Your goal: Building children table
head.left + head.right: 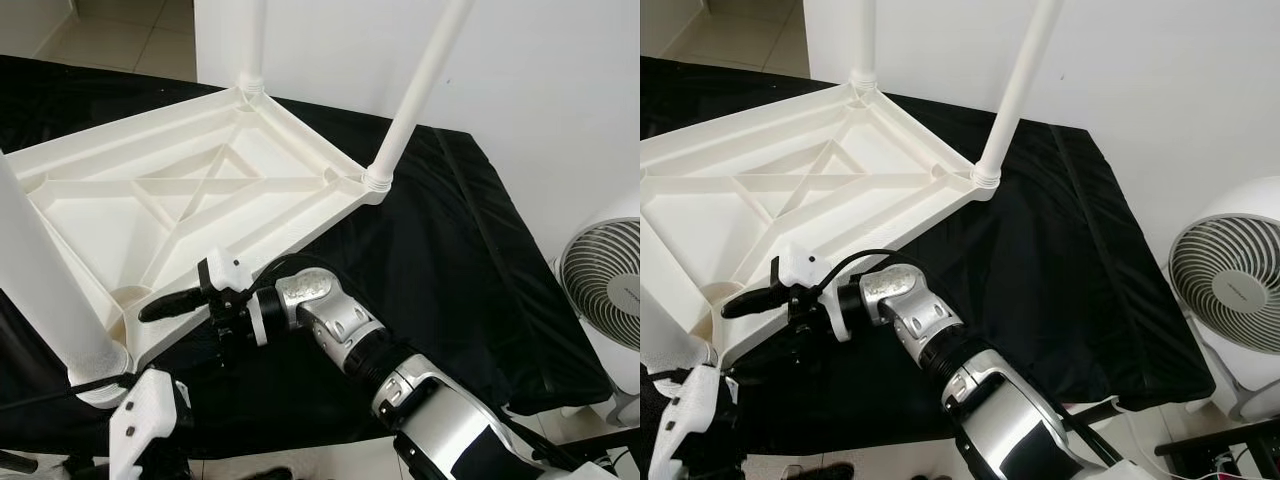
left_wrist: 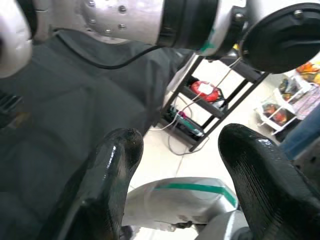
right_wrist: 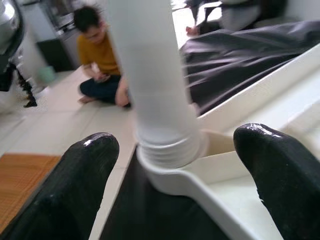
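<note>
The white plastic children's table (image 1: 170, 190) lies upside down on a black-draped surface (image 1: 450, 260), so its white tubular legs (image 1: 420, 85) can be screwed into the corner sockets. The right gripper (image 3: 165, 185), fingers spread, faces the near-left leg (image 3: 152, 75), which stands between them untouched. The left gripper (image 2: 182, 160) hangs released, holding nothing.

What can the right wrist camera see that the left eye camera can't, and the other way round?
The right wrist view alone shows a person sitting on the floor beyond the table. The left eye view alone shows the whole upturned white table on black cloth, two far legs and a fan. Both show the right gripper, open, facing the near leg in its corner socket.
</note>
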